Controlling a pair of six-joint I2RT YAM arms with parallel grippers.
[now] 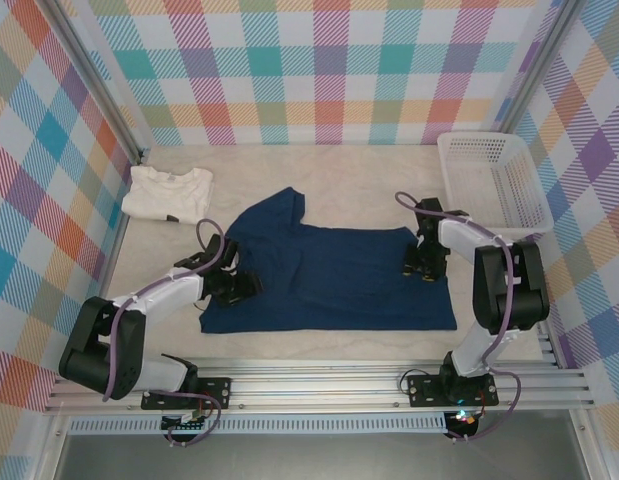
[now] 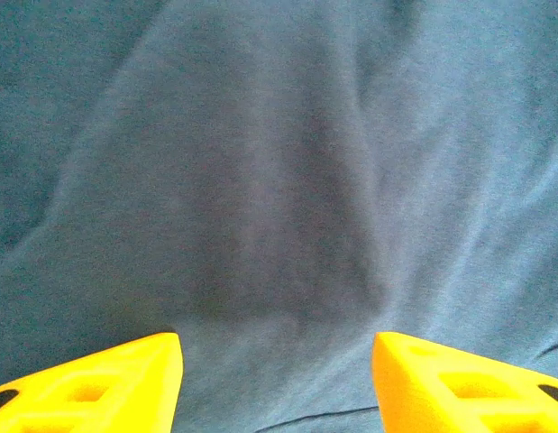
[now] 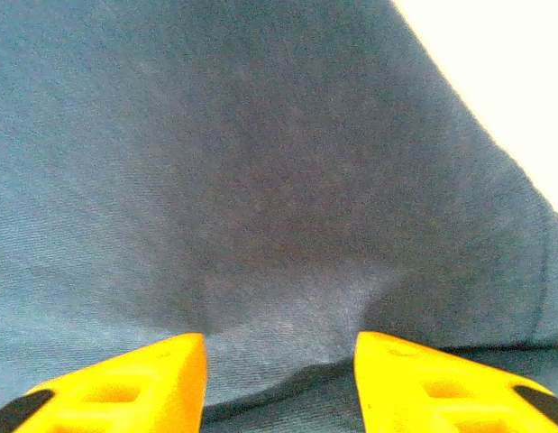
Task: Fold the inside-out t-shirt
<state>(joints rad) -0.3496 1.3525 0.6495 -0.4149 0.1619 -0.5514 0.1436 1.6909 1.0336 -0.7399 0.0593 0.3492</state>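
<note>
Down at the cloth, the left gripper [image 2: 279, 386] has its two yellow wedge-shaped fingertips [image 2: 107, 383] spread well apart. Both tips sit low over the dark navy blue cloth t-shirt [image 2: 279, 180], which lies in soft shallow wrinkles in the gap between them, and nothing is pinched. The right gripper [image 3: 280, 379] likewise has its yellow fingertips [image 3: 441, 379] parted. Here the navy fabric [image 3: 260, 162] puckers into a small ridge between the tips, with a folded edge just below, and the tips seem to press on the cloth rather than clamp it. Beyond that ridge, the shirt's edge runs diagonally against the pale tabletop [image 3: 504, 81]. From above, the left gripper [image 1: 234, 284] rests on the left side of the t-shirt [image 1: 329, 275] and the right gripper [image 1: 422, 263] on its right side, near the edge. The shirt lies spread out flat in the middle of the beige table [image 1: 339, 165], with one sleeve poking up toward the far side. A cream-white folded shirt [image 1: 169, 193] lies apart from it at the far left. A white plastic mesh basket [image 1: 509, 190] stands at the far right, beside the right arm. Pastel plaid walls [image 1: 289, 70] close in the table on three sides.
</note>
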